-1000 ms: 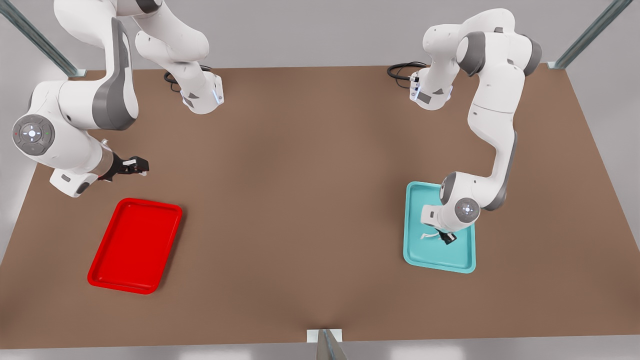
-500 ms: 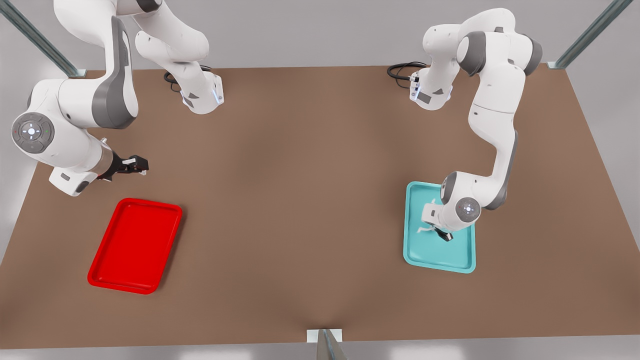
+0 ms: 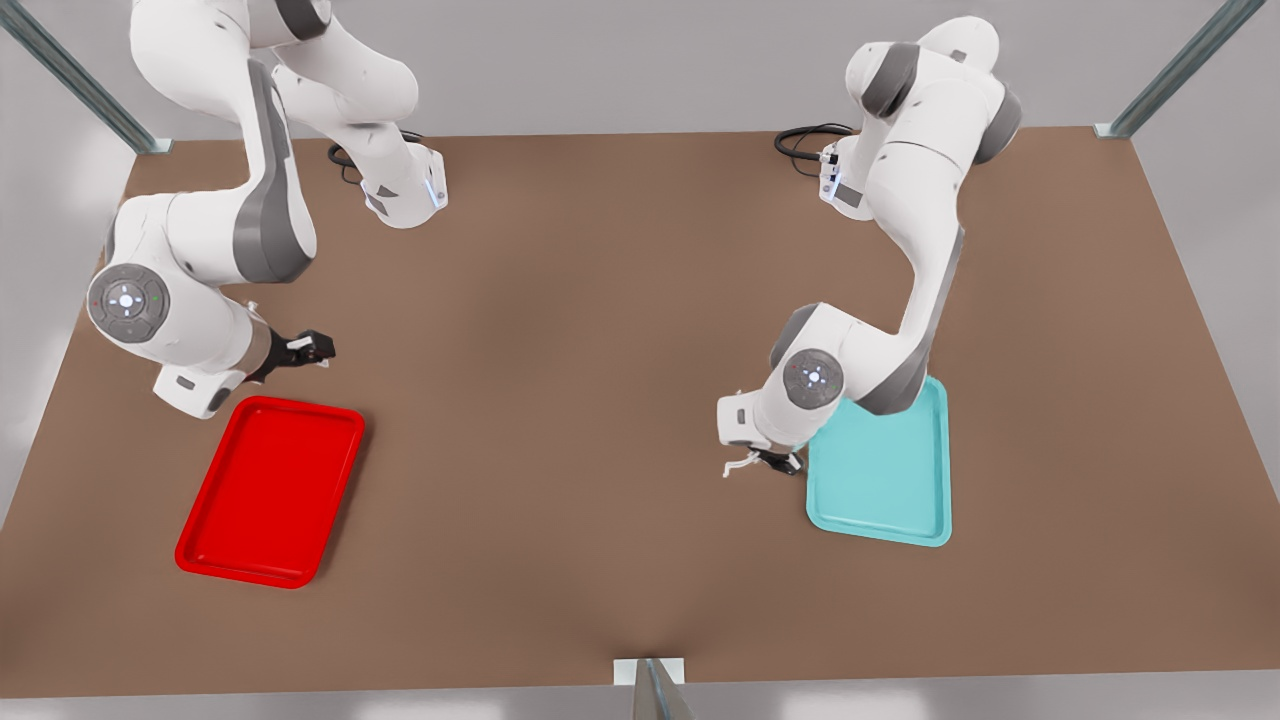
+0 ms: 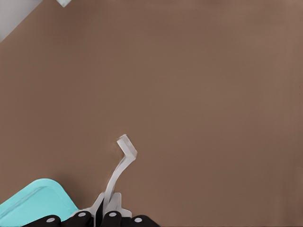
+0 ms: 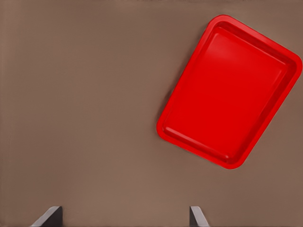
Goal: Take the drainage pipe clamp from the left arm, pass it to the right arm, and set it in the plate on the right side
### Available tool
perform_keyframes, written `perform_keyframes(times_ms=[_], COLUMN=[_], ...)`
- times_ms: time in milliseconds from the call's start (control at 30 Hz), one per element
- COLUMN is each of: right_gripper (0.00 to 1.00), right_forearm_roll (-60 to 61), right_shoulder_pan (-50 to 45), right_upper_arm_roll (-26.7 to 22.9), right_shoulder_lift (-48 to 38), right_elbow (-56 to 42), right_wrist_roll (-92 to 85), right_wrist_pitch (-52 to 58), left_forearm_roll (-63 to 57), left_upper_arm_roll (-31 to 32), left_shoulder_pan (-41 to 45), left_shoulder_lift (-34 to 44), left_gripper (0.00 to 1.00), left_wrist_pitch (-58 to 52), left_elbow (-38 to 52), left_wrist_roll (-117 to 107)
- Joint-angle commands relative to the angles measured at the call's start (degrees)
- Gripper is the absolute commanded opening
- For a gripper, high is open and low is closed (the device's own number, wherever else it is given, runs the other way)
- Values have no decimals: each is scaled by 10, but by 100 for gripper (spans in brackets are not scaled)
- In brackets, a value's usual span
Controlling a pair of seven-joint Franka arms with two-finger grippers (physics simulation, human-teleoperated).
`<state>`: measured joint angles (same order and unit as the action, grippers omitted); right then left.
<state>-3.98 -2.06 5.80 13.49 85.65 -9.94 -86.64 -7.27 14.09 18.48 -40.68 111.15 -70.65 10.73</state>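
A simulated robot lab: bare brown table (image 3: 600, 400), metal frame struts (image 3: 70, 75).

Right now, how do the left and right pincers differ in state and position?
The left pincer is shut on the small white half-ring drainage pipe clamp, beside the teal rectangular tray; the right pincer is open and holds nothing. The left is over bare brown table; the right hangs near the bright red rectangular plate. Both are small and black.

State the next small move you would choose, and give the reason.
Probably carry the clamp on toward the table's middle: the left claw holds it just off the teal tray, while the right claw, open, waits by the red tray.
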Motion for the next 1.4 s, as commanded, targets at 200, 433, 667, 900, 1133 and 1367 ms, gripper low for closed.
perform_keyframes(times_ms=[200,433,667,900,1133,1367], right_gripper=[100,100,100,100,100,100], right_forearm_roll=[53,58,52,52,49,53], right_shoulder_pan=[-127,-167,-216,-219,-226,-248], right_upper_arm_roll=[1,33,39,38,39,39], right_shoulder_lift=[64,-2,36,36,71,108], right_elbow=[6,173,196,195,174,146], right_wrist_roll=[4,3,-13,-351,-478,-480], right_wrist_pitch=[-141,-361,-497,-475,-476,-483], left_forearm_roll=[38,32,29,31,31,31], left_upper_arm_roll=[23,20,11,15,16,16], left_shoulder_pan=[117,136,151,152,152,155], left_shoulder_lift=[-128,-136,-138,-140,-144,-144], left_gripper=[21,21,21,21,21,21], left_wrist_pitch=[-55,-24,-28,-27,-23,-20], left_elbow=[179,187,188,187,188,188], left_wrist_roll=[-1053,-918,-921,-948,-946,-947])
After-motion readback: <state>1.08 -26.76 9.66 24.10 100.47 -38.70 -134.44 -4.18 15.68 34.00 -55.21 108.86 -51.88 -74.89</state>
